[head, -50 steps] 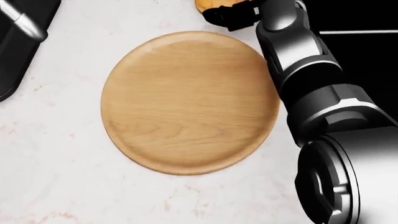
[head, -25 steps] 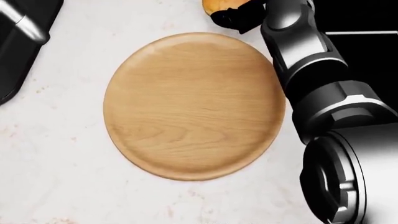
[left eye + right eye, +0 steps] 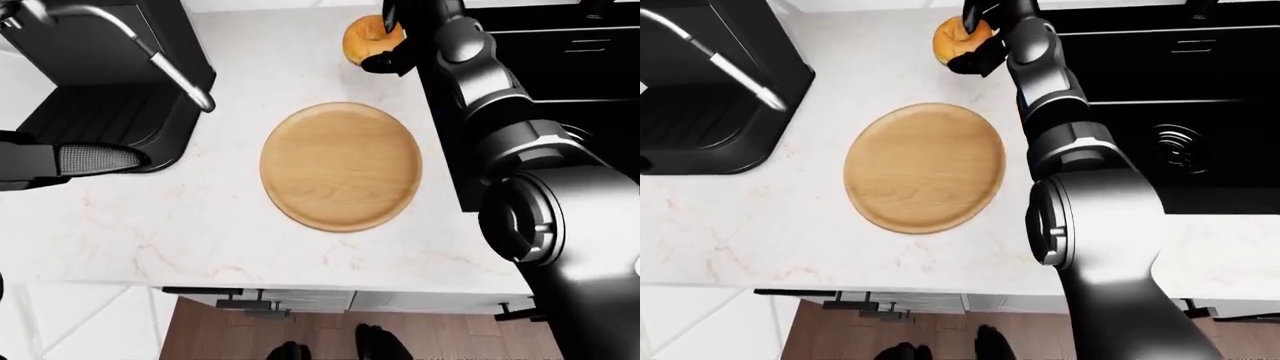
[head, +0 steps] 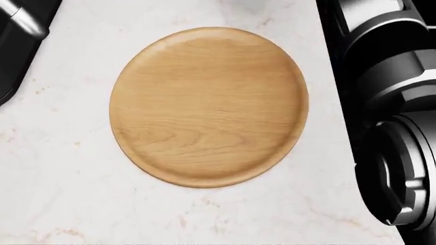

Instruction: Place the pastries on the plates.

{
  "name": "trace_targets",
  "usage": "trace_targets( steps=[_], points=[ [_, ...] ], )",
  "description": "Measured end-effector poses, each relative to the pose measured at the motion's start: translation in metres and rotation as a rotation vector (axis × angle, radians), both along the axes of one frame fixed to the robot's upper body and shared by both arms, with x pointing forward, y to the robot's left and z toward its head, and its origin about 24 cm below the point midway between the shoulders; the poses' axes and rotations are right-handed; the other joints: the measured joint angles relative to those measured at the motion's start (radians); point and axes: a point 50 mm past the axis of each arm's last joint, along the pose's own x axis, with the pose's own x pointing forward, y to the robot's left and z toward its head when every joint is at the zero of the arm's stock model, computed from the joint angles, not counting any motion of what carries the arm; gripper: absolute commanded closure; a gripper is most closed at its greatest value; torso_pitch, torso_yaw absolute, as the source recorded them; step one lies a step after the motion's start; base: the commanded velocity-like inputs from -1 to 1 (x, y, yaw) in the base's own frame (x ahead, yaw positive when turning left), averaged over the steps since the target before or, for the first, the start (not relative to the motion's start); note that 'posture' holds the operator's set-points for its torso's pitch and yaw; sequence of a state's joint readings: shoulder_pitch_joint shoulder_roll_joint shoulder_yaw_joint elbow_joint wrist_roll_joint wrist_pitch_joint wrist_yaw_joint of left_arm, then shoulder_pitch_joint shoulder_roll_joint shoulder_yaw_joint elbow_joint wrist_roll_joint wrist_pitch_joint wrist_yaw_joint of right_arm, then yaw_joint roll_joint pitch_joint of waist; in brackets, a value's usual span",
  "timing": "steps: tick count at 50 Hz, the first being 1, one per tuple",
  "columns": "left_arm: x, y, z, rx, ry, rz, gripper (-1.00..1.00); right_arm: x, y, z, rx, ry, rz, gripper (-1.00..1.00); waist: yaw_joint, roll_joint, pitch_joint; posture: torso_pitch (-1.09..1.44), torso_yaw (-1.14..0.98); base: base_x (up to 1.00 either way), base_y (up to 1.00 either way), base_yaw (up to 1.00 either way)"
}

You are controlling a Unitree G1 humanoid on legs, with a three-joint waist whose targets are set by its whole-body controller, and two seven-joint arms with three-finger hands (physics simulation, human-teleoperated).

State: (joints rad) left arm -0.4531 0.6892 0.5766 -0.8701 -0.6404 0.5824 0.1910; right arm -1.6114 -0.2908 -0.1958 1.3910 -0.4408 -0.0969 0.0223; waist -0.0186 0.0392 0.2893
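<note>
A round wooden plate [image 4: 208, 107] lies bare on the white marble counter [image 3: 230, 225]; it also shows in the right-eye view [image 3: 925, 166]. A golden round pastry [image 3: 360, 41] sits beyond the plate's top edge, apart from it. My right hand [image 3: 975, 37] reaches there on a long black arm, with fingers [image 3: 385, 64] curled round the pastry's right side. The head view shows neither hand nor pastry. A dark shape with a grey textured part [image 3: 95, 159] enters the left-eye view from the left, likely my left arm; its fingers do not show clearly.
A black coffee machine [image 3: 110, 67] with a steel wand stands left of the plate. A black sink [image 3: 1180, 135] lies right of my arm. The counter's edge [image 3: 300, 281] runs below the plate, with wooden floor under it.
The head view has shifted slightly. My right arm has moved up and to the right, and the hand with the pastry has left the top edge of the head view.
</note>
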Motion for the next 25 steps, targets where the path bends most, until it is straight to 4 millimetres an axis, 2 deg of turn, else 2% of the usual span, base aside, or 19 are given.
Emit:
trace_targets(
  steps=[6, 11, 17, 25],
  points=[
    [0.001, 0.000, -0.002, 0.002, 0.014, 0.002, -1.00, 0.000, -0.001, 0.001, -0.014, 0.025, 0.042, 1.00, -0.003, 0.002, -0.010, 0.28, 0.00, 0.00, 0.00, 0.00],
    [0.004, 0.000, -0.004, 0.006, 0.038, -0.003, -1.00, -0.001, 0.001, 0.003, -0.030, 0.050, 0.093, 1.00, -0.006, 0.003, -0.031, 0.23, 0.00, 0.00, 0.00, 0.00],
    [0.006, -0.002, -0.005, 0.012, 0.046, -0.017, -1.00, -0.003, 0.004, 0.010, -0.039, 0.056, 0.152, 1.00, -0.008, 0.003, -0.069, 0.17, 0.00, 0.00, 0.00, 0.00],
    [0.003, -0.001, -0.004, 0.010, 0.030, -0.010, -1.00, -0.006, 0.010, 0.015, -0.065, 0.069, 0.252, 1.00, -0.008, 0.004, -0.136, 0.09, 0.00, 0.00, 0.00, 0.00]
  ],
)
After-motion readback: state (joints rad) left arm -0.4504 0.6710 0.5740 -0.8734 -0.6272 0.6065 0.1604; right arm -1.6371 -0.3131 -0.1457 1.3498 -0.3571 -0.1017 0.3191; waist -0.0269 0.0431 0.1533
